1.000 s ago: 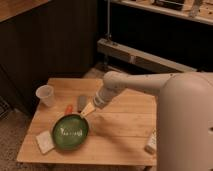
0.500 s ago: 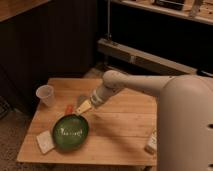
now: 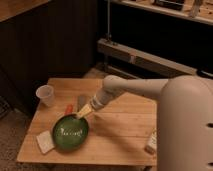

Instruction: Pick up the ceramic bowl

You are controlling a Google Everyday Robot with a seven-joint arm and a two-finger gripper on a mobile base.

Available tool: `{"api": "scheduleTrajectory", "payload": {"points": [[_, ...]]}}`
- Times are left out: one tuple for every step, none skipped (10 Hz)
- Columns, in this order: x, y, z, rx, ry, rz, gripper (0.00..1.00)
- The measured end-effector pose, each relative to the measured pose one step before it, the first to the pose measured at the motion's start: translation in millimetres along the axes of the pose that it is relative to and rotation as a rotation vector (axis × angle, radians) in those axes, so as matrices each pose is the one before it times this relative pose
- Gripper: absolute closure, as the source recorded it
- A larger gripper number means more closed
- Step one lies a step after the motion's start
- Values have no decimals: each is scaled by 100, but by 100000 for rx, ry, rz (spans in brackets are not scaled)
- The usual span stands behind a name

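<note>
**Gripper at the rim of the green bowl, near-left part of the desk**

The robot's pale, rounded body fills the right side of the view and hides the desk's near-right corner. The wooden desk lies below it, its slatted top running from a far edge by the dark wall to a near edge at the bottom. The arm reaches from the body leftward over the middle of the desk and slopes down toward the near-left part.

The ceramic bowl, dark green and glossy, sits flat on the desk in that near-left part, closer to the near edge than to the far one. The gripper is at the bowl's far-right rim, its yellowish tip pointing down at the edge; whether it is apart or together cannot be told.

A translucent cup stands upright at the far-left corner, well apart from the bowl. A pale flat pad lies at the near-left corner, just beside the bowl. A white packet lies by the right edge. A small grey item and a smaller red item lie just beyond the bowl's far rim.
</note>
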Motion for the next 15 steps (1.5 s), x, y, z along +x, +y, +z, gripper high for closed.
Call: {"api": "scheduleTrajectory", "payload": {"points": [[282,-307,25,-229,-70,-369,20],[92,-173,247,-50,-150,-85,20],[-157,204,259,-81,116,241,20],[-475,523,592,-300,174,56,20],[-225,186,359,-121,-7,-354,20],[-50,11,62,-107,45,-150,20],[5,-45,110,-140,41,-262,20],[19,-87,272,-97,63,-286,27],[-318,333,401,-170,27,356,36],[-145,191,285,-109,121,138,43],[-73,-2,276,-101,-48,-428,55],[-109,34,70,-193,-27,-197,66],[3,6,11,-207,147,-197,71],[46,-163,200,-57,11,-497,74],[-196,141,251,-35,204,239,75]]}}
